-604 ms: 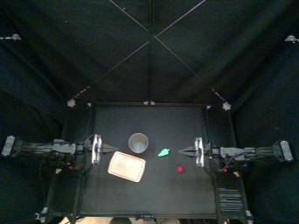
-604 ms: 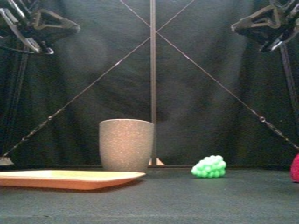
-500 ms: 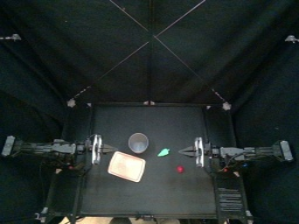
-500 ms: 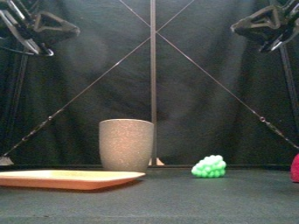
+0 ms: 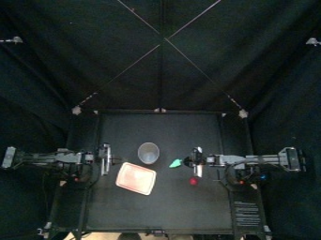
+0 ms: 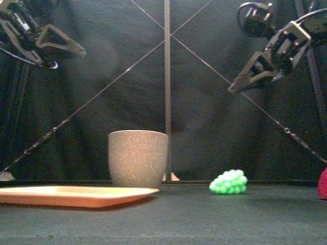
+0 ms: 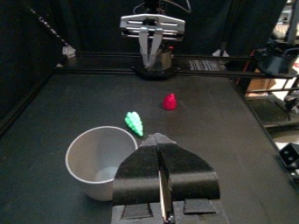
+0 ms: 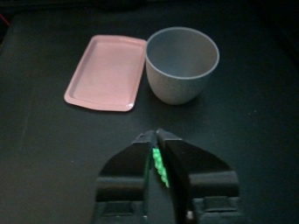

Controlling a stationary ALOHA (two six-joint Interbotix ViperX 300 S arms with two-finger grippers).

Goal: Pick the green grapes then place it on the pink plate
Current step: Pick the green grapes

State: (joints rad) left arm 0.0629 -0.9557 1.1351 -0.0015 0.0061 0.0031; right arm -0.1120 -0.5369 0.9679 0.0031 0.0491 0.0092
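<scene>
Green grapes (image 8: 156,163) probably behind right gripper (image 8: 160,133)

Top looks down from afar, front level, apparently sharing pink plate (image 5: 137,177).

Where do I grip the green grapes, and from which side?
Probably across the middle of the green grapes, straight down from above with the right hand, the nearer one. The bunch is a low knobbly mound, standing clear of the grey cup and red toy.
</scene>
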